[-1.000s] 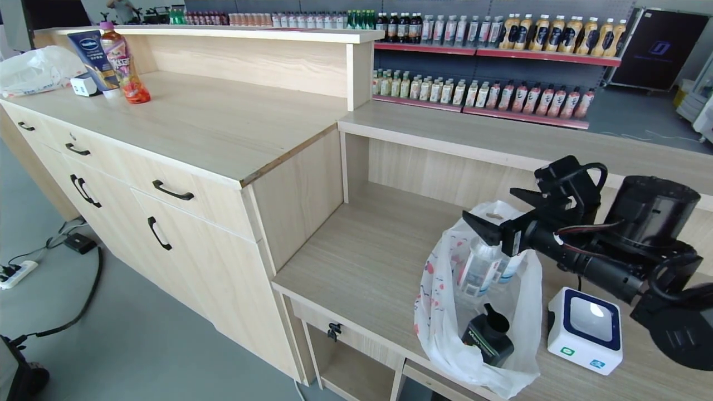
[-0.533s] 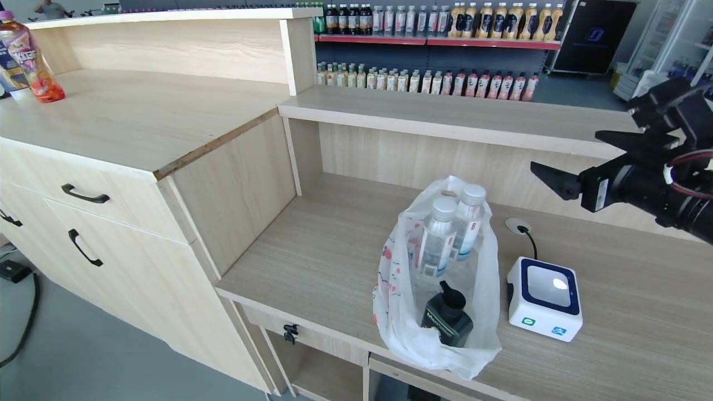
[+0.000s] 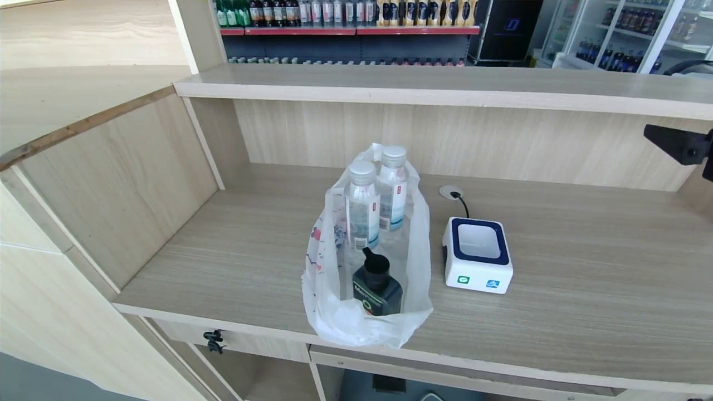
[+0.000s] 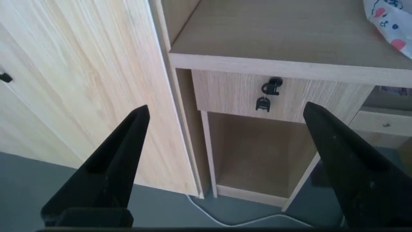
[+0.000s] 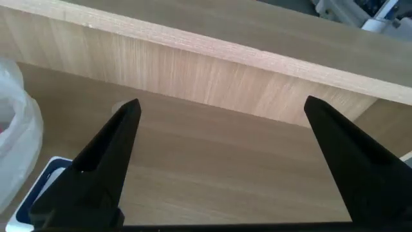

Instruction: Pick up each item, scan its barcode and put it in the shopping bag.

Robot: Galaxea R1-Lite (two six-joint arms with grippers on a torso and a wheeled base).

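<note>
A white plastic shopping bag (image 3: 334, 312) stands open on the lower counter (image 3: 557, 289). Inside it are two clear water bottles (image 3: 362, 209) upright at the back and a black bottle (image 3: 377, 287) in front. The bag's edge (image 5: 16, 142) appears in the right wrist view, and a corner of the bag (image 4: 389, 22) in the left wrist view. A white scanner (image 3: 478, 253) with a blue-framed window sits just right of the bag. My right gripper (image 5: 225, 161) hangs open and empty above the counter, right of the scanner; one finger (image 3: 677, 143) shows at the head view's right edge. My left gripper (image 4: 225, 167) is open and empty, held in front of the counter, higher than its top.
A raised ledge (image 3: 445, 89) runs behind the lower counter, and a tall cabinet side (image 3: 128, 184) walls its left end. A cable port (image 3: 450, 193) sits behind the scanner. Below the counter edge is a drawer with a key (image 4: 267, 96) and an open cubby (image 4: 257, 154).
The head camera has swung right, shifting the whole picture. My right gripper, which was over the bag's bottles, has drawn away from the bag to the right, staying open.
</note>
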